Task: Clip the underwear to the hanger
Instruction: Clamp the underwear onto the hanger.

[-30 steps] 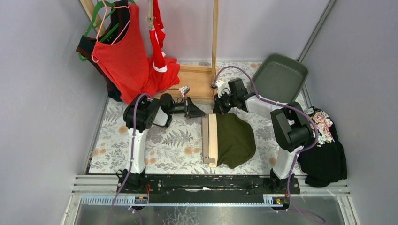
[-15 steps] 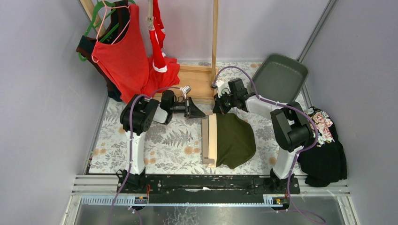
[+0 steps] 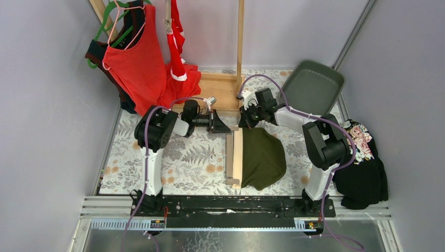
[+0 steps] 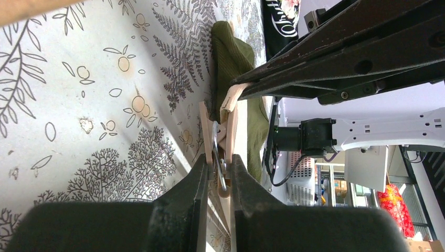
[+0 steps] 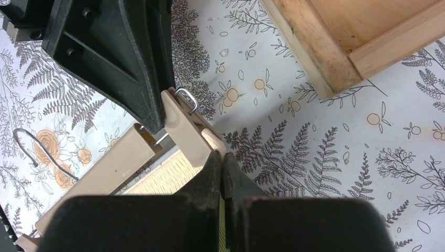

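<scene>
The dark olive underwear lies flat mid-table, its cream waistband along the beige hanger. My left gripper is shut on the hanger's far clip, squeezing the clip's two beige arms and wire spring. My right gripper comes from the other side, shut on the olive underwear at its waistband corner, its tips touching the mouth of the clip. The left fingers show black beside that clip. A red underwear hangs at the back from a clip.
A wooden stand with a base rises just behind both grippers. A red tank top hangs at the back left. A green tray leans at the back right, and a black floral cloth lies at the right edge.
My left wrist has shifted slightly right and back with the clip in its grip. The right arm and the olive underwear have barely moved.
</scene>
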Controlling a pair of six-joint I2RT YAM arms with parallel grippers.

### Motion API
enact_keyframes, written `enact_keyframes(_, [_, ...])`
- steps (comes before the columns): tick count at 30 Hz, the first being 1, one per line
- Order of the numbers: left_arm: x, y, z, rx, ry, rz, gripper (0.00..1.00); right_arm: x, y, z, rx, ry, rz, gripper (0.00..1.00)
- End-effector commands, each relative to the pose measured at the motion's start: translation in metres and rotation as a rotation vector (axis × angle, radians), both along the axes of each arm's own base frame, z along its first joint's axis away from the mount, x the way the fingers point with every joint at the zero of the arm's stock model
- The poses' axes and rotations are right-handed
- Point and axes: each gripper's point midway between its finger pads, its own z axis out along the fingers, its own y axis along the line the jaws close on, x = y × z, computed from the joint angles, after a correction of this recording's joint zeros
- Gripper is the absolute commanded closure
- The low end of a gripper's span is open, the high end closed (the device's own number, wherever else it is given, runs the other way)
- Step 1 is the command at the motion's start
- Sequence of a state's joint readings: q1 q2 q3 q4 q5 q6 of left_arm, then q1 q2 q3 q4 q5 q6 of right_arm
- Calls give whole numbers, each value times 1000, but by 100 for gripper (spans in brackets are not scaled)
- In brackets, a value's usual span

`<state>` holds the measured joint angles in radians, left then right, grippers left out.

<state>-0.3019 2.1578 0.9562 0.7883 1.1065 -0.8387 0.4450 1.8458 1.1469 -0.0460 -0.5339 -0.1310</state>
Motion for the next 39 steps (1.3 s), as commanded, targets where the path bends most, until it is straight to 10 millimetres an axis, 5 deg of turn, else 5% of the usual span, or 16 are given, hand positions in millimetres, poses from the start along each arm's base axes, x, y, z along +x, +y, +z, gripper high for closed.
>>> enact_keyframes(1, [-24,-10,4,-13,-15,-110,100,48,13,59,87,-233,-13,100])
enact_keyframes(13, [-29,-15,13,-58,-26,-133,95,48,13,57,81,-231,-14,100])
enact_keyframes(29, [-26,-13,5,-2,-25,-109,48,48,10,57,67,-235,-24,100])
enact_keyframes(39, [-6,18,28,8,-64,47,28,51,-6,43,13,-217,-95,100])
